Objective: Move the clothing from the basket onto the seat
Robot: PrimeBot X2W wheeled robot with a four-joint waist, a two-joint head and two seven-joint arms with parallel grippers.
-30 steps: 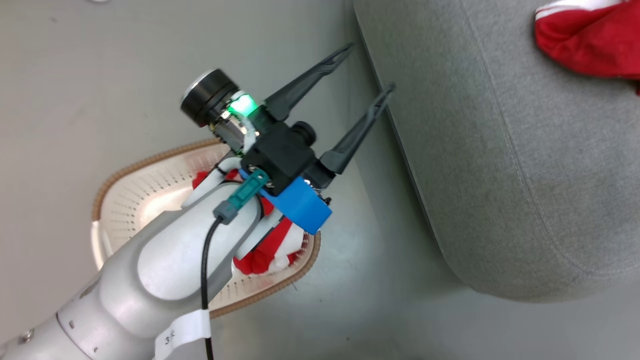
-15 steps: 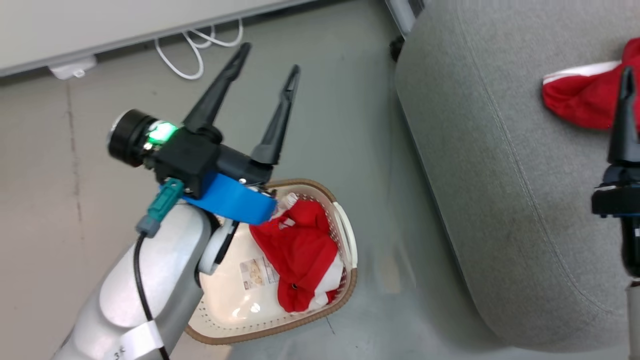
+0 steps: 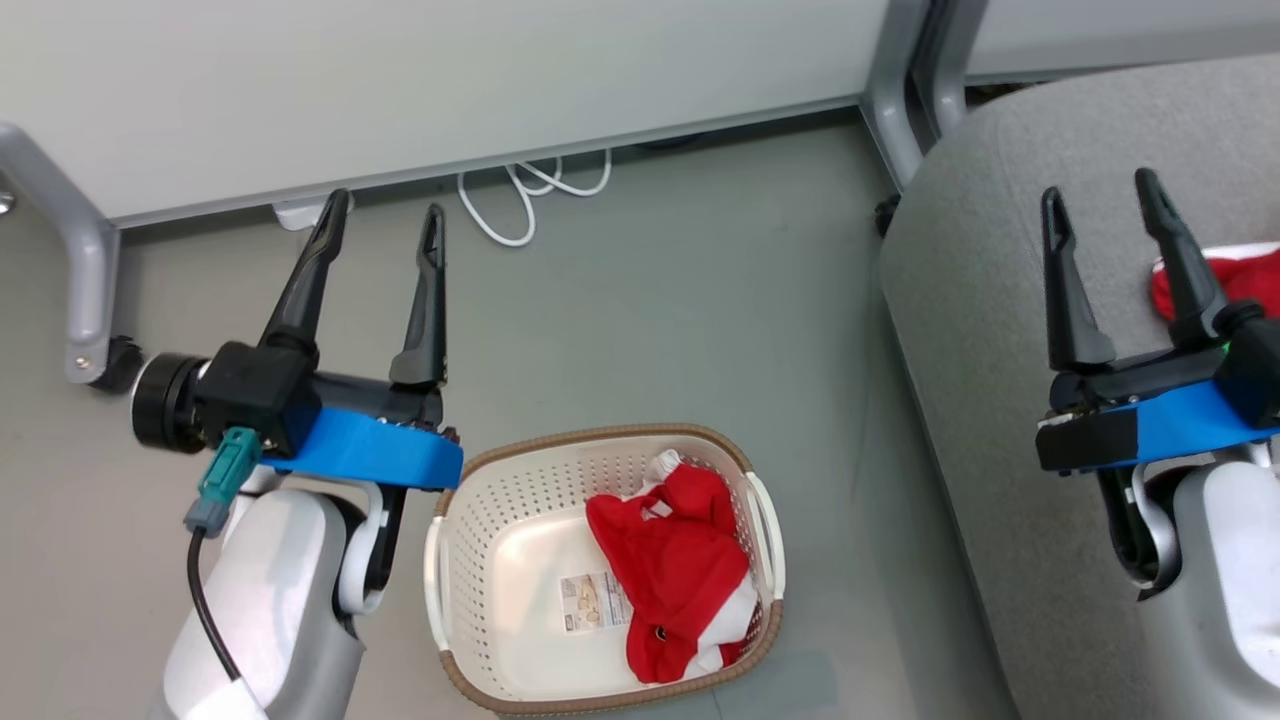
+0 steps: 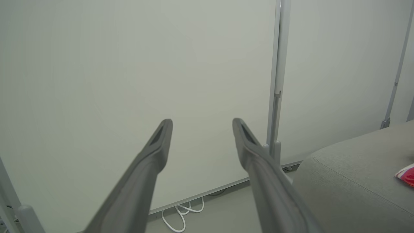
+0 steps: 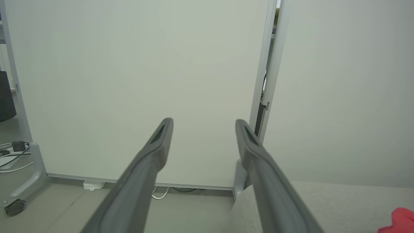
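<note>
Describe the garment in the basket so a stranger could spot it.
Left of the big grey seat, a cream perforated basket stands on the floor. Crumpled in its right half lies a red garment with white patches. Unlike the other red garment, it is in the basket, not on the seat.

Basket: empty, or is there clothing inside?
Not empty. A crumpled red and white garment lies in the basket, against its right side.
</note>
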